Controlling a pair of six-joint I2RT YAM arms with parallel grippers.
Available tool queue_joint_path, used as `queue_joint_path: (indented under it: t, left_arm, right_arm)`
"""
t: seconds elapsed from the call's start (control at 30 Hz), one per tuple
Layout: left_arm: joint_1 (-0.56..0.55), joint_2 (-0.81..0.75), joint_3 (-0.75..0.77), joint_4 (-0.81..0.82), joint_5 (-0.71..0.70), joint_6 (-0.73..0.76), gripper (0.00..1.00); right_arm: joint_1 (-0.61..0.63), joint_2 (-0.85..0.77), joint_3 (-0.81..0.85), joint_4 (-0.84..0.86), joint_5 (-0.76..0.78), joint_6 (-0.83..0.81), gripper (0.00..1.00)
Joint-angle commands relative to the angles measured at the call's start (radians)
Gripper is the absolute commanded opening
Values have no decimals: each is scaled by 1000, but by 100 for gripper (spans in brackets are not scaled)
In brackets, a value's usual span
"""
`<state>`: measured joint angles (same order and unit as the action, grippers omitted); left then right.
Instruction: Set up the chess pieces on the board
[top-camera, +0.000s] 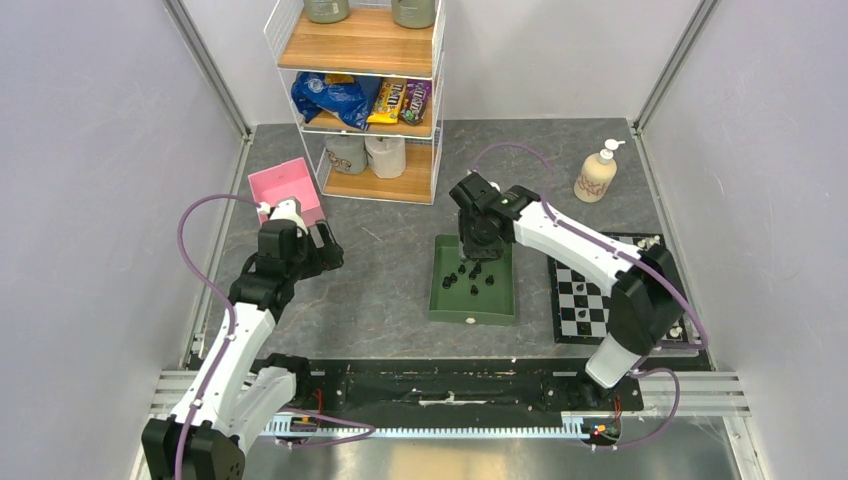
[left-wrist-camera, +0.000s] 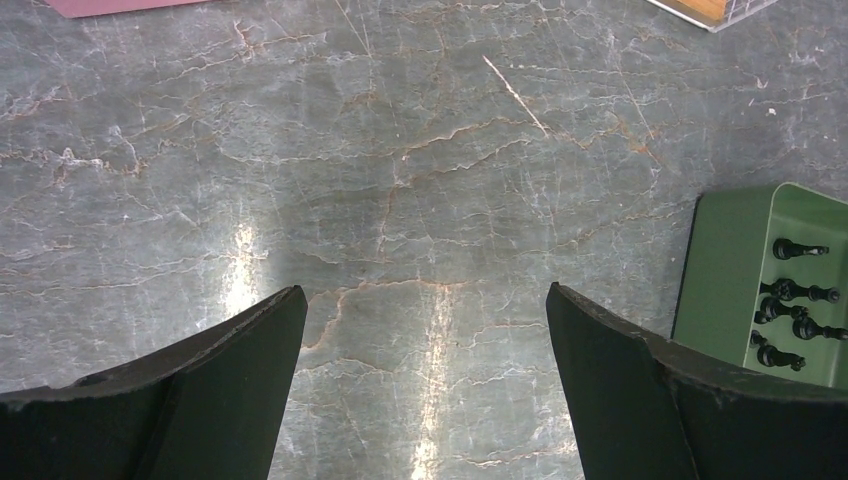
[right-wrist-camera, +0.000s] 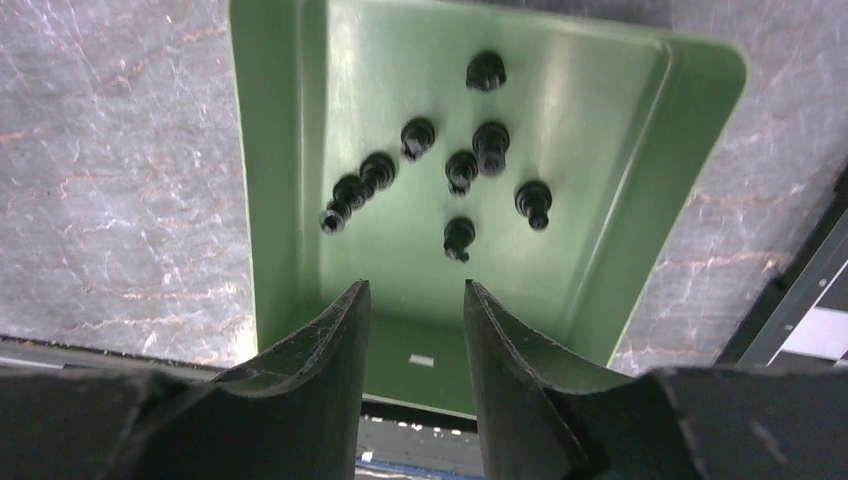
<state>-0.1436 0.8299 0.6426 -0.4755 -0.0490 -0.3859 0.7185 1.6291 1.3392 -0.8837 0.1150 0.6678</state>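
Right gripper (right-wrist-camera: 413, 292): fingers set to a narrow gap, nothing held between them. In the right wrist view it is seen above the green tray (right-wrist-camera: 560, 120), lower centre of frame. The chess pieces (right-wrist-camera: 461, 170) are found just above the fingertips in that frame: small black figures scattered loose on the tray floor, most standing upright, none touched by the fingers.

In the top view the right gripper (top-camera: 475, 250) is placed over the upper end of the tray (top-camera: 437, 292), centre of frame, with the arm reaching back to lower right across the board (top-camera: 580, 300). The board is laid flat just right of the tray. A few white pieces (top-camera: 650, 241) are seen at its upper right corner and more at its right edge. A few black ones stand on it too.

Left gripper (left-wrist-camera: 425, 290): opened wide, nothing held, pointed at bare grey table (left-wrist-camera: 400, 150). The tray's edge and some black pieces are caught at the right of the left wrist frame. In the top view this gripper (top-camera: 325, 250) is located left of centre, beside the pink box (top-camera: 285, 188).
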Motion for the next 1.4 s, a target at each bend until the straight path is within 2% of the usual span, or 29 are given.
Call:
queue_joint_path:
  t: [0.0, 0.27, 0.7, 1.37]
  left_arm:
    - [-1, 14, 35, 28, 5, -25, 97]
    - [-1, 20, 36, 26, 7, -26, 97]
    - [-1, 28, 38, 25, 4, -24, 97]
    - [-1, 36, 40, 25, 3, -21, 97]
  right_arm:
    - [2, 79, 129, -4, 48, -58, 47]
    - [5, 215, 209, -4, 6, -58, 44]
    - [6, 322, 214, -8, -5, -54, 40]
    - [7, 380, 206, 0, 35, -36, 34]
